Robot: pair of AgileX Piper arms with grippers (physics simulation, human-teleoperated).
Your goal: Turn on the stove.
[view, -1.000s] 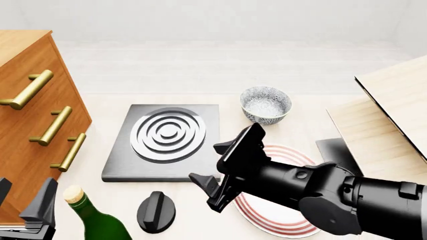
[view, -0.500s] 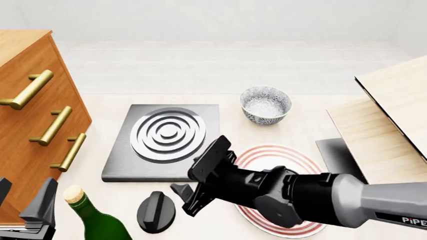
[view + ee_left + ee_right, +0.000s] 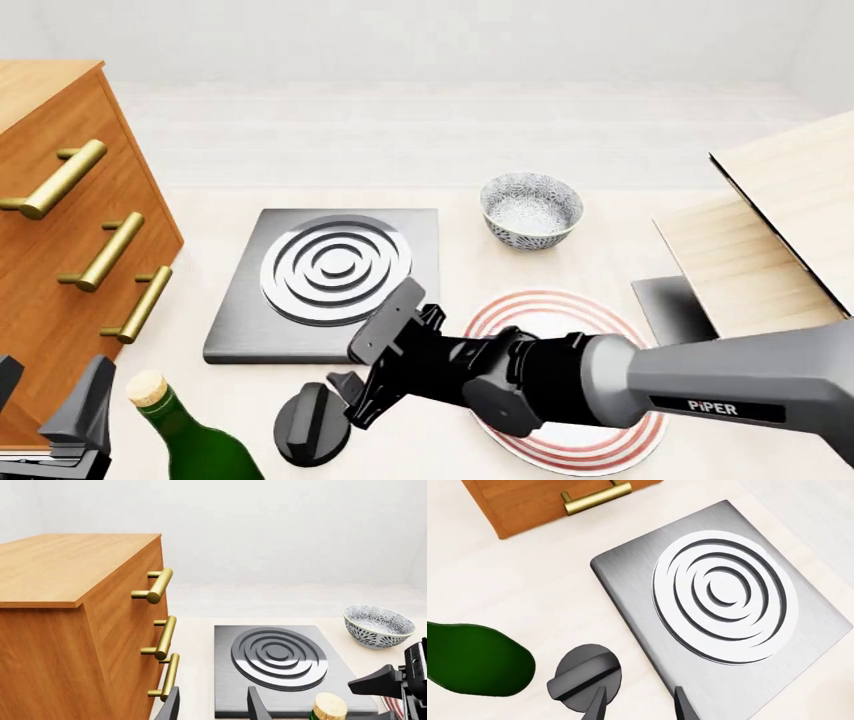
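Note:
The stove [image 3: 254, 325] is a flat dark grey slab with silver burner rings [image 3: 336, 268], at the centre left of the table. Its black ridged knob [image 3: 311, 423] lies on the table just in front of the slab. My right gripper [image 3: 354, 392] is open and empty, low over the table just right of the knob. In the right wrist view the knob [image 3: 584, 677] lies beside one fingertip [image 3: 597, 704], outside the open gap, and the stove [image 3: 720, 615] fills the right side. My left gripper [image 3: 54, 410] is open and empty at the front left corner, and it shows in the left wrist view [image 3: 213, 707].
A wooden dresser [image 3: 67, 230] with brass handles stands at the left. A green corked bottle [image 3: 187, 430] stands just left of the knob. A white plate with red rings [image 3: 561, 310] lies under my right arm. A patterned bowl [image 3: 531, 208] and wooden boards [image 3: 774, 230] are further right.
My right gripper has moved left and down, from over the red-ringed plate to beside the knob. The left gripper has not moved.

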